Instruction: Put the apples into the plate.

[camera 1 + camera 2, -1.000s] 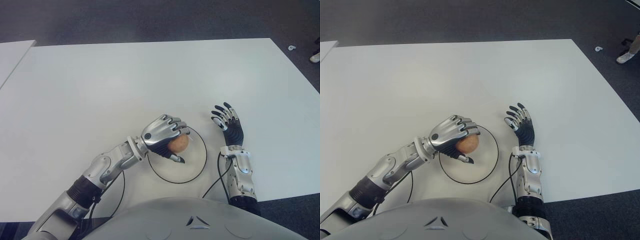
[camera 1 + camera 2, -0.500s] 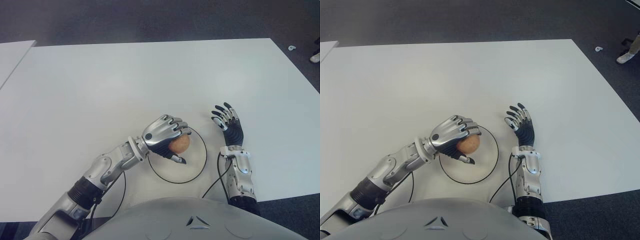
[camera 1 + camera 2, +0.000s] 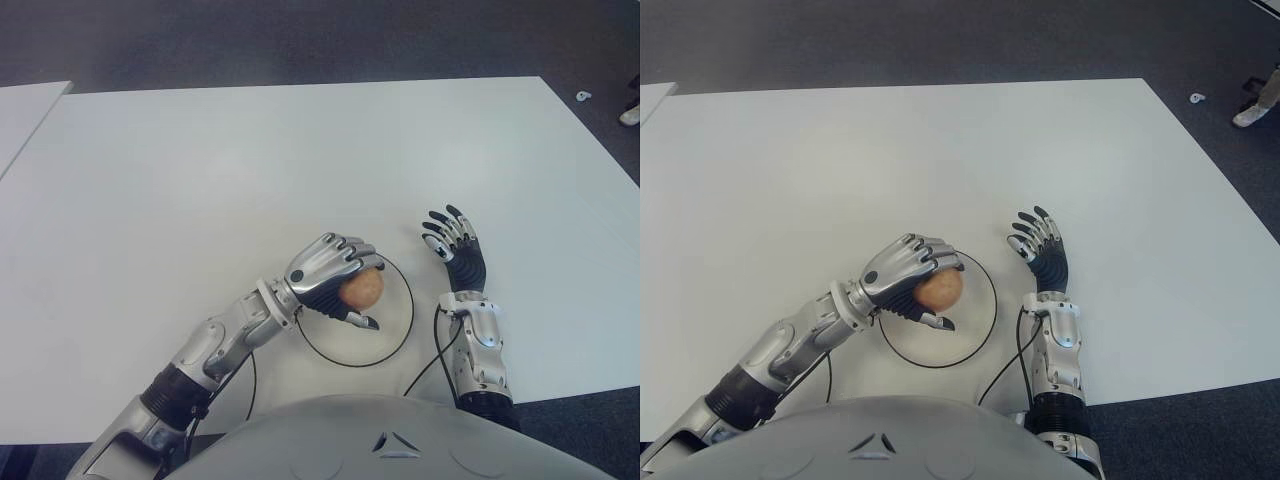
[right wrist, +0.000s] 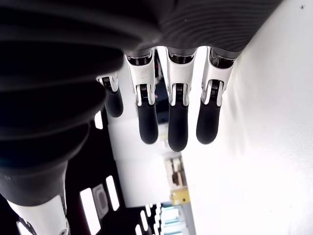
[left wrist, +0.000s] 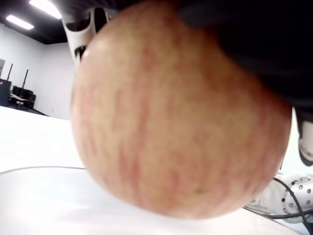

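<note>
My left hand (image 3: 335,280) is curled around a reddish-yellow apple (image 3: 364,288), holding it over the left part of a white plate with a dark rim (image 3: 385,335). In the left wrist view the apple (image 5: 171,112) fills the picture, just above the plate's surface (image 5: 44,196). Only this one apple shows. My right hand (image 3: 452,243) is idle beside the plate on its right, fingers spread and holding nothing; its fingertips (image 4: 177,132) show apart in the right wrist view.
The white table (image 3: 250,170) stretches far ahead and to both sides. A second white table's corner (image 3: 25,110) shows at the far left. Dark carpet (image 3: 300,40) lies beyond the table. Black cables (image 3: 435,350) run near my right forearm.
My left hand has shifted slightly right and nearer with the apple, further over the plate. The right hand has not moved.
</note>
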